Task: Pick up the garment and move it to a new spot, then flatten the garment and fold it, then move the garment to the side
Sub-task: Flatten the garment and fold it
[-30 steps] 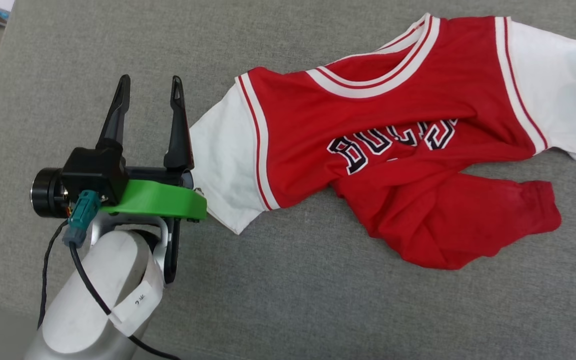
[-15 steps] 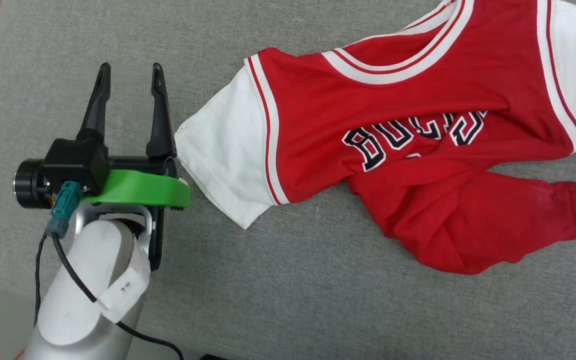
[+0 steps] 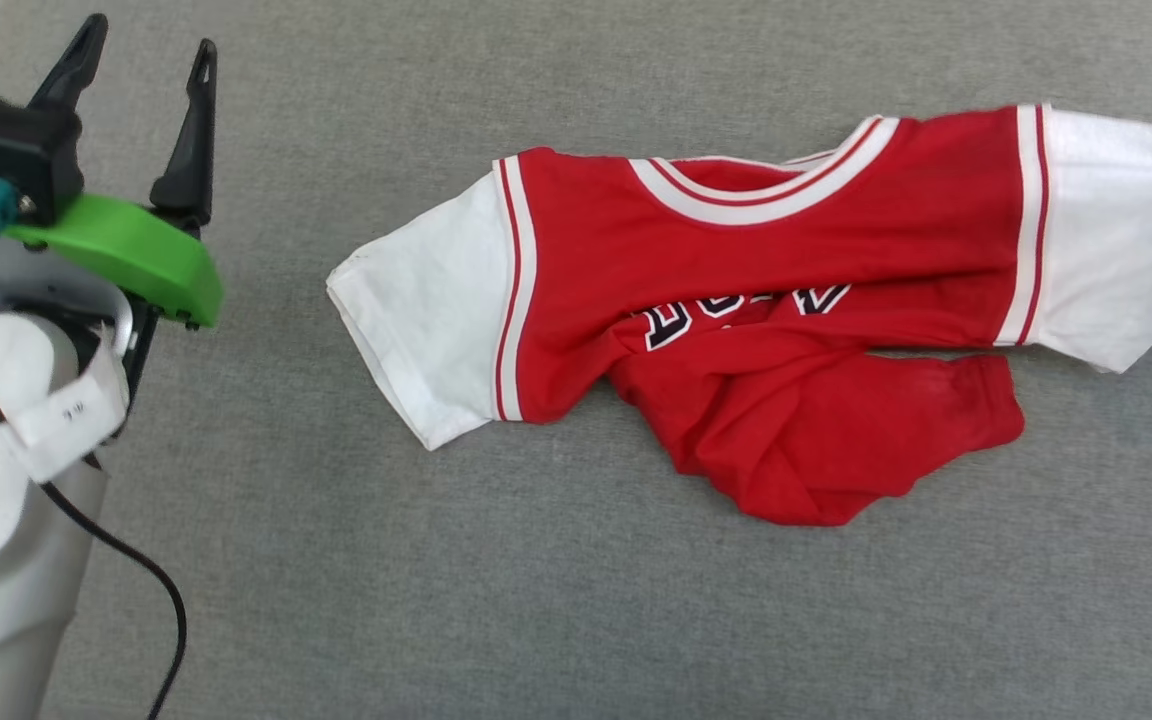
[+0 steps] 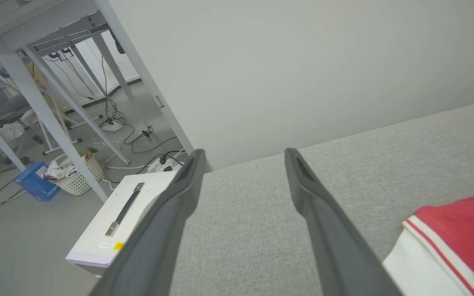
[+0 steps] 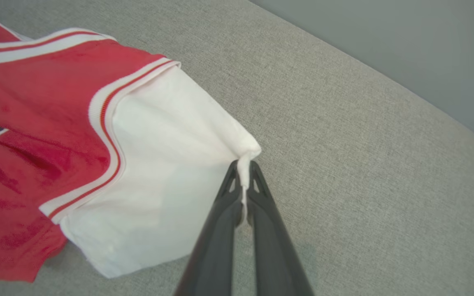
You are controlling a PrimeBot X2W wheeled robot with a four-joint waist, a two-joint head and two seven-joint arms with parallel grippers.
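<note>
Right arm: right gripper [image 5: 243, 165] has its jaws closed on the hem corner of one white sleeve [image 5: 159, 164] of the garment [image 5: 35, 102]. A pinch of white cloth stands between the tips at the centre of the right wrist view.

Left arm: left gripper [image 3: 144, 45] has its jaws wide apart and holds nothing. It sits at the upper left of the head view, well apart from the garment's nearer sleeve [image 3: 426, 310].

The garment [image 3: 756, 250] lies across the middle and right of the head view on a grey fabric surface [image 3: 576, 600], possibly a padded couch. The red body is bunched below the lettering, and the far sleeve runs to the right edge of the frame.

Edges: in the right wrist view the surface's rounded edge crosses the upper right. In the left wrist view its far edge meets a pale wall [image 4: 303, 61]. Bare fabric takes up the lower half and the top strip of the head view.

Count: 1 garment, 2 white sleeves, 2 grippers. On the floor at the left of the left wrist view: 1 white case [image 4: 109, 230], 1 basket [image 4: 76, 181], 1 blue box [image 4: 35, 185].
</note>
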